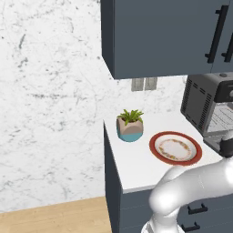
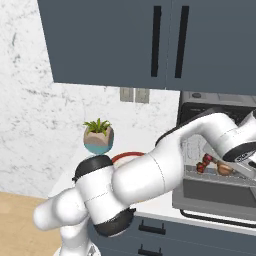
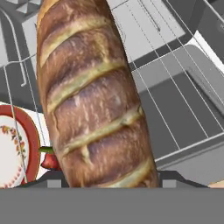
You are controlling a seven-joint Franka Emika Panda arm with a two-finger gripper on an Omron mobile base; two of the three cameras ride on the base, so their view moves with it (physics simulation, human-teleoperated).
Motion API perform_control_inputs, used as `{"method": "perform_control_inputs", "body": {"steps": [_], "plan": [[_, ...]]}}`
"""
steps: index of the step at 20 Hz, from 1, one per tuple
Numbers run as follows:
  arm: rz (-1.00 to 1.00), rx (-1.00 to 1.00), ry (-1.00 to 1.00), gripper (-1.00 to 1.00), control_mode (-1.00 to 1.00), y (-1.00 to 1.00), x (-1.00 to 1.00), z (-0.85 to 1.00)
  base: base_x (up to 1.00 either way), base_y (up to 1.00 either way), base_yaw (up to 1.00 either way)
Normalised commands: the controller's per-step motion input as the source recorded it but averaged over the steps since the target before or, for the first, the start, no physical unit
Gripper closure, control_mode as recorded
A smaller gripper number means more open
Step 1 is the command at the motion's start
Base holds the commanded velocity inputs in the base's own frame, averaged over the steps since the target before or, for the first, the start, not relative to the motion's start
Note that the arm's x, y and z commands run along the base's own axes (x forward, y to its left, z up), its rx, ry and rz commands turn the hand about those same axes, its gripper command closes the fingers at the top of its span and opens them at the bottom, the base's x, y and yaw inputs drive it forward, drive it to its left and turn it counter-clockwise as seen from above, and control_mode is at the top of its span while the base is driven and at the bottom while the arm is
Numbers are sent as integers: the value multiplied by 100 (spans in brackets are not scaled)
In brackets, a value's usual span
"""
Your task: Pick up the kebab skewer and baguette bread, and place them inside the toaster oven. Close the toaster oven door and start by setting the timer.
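A robot's two-finger gripper (image 2: pixel 227 167), reaching into the open mouth of a boxy dark grey metal toaster oven (image 2: pixel 220 150), carries a stubby tan-brown crusted baguette bread (image 3: pixel 89 96) that runs lengthwise up the hand view from between the finger tips; the fingers show on either side of the loaf, so the pincer appears clamped on the bread, though the contact cannot be seen. Below the loaf lie the oven's wire rack (image 3: pixel 175 100) and grey tray, and in the right base view the bread's rounded end (image 2: pixel 225 169) sits just beside a thin kebab skewer of dark reddish-brown chunks (image 2: pixel 205 162), which seems already to rest inside the oven. The toaster oven door (image 2: pixel 217 192), a dark-framed panel, hangs folded down at the front. On the white counter (image 1: pixel 136 159) to the oven's left, a round red-rimmed plate with a floral border (image 1: pixel 175 148) sits bare of both foods, with a small potted green plant in a tan and teal pot (image 1: pixel 130 125) near it. By this showing the skewer is delivered and the bread is on the point of being set down; releasing it, shutting the door and setting the timer all remain to be done
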Motion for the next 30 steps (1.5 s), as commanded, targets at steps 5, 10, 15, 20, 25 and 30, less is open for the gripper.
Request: {"method": "perform_control_inputs", "body": {"steps": [5,10,15,20,25,30], "plan": [[-1,0,-1,100,-100,-34,11,-36,0,0,0],[-3,0,-3,100,-100,-10,1,-34,0,0,0],[-4,0,0,100,-100,-15,0,-23,0,0,0],[-1,0,0,100,-100,0,27,-9,0,0,0],[0,0,0,100,-100,-1,27,-18,0,0,0],[0,0,0,100,-100,-21,0,-16,0,0,0]]}}
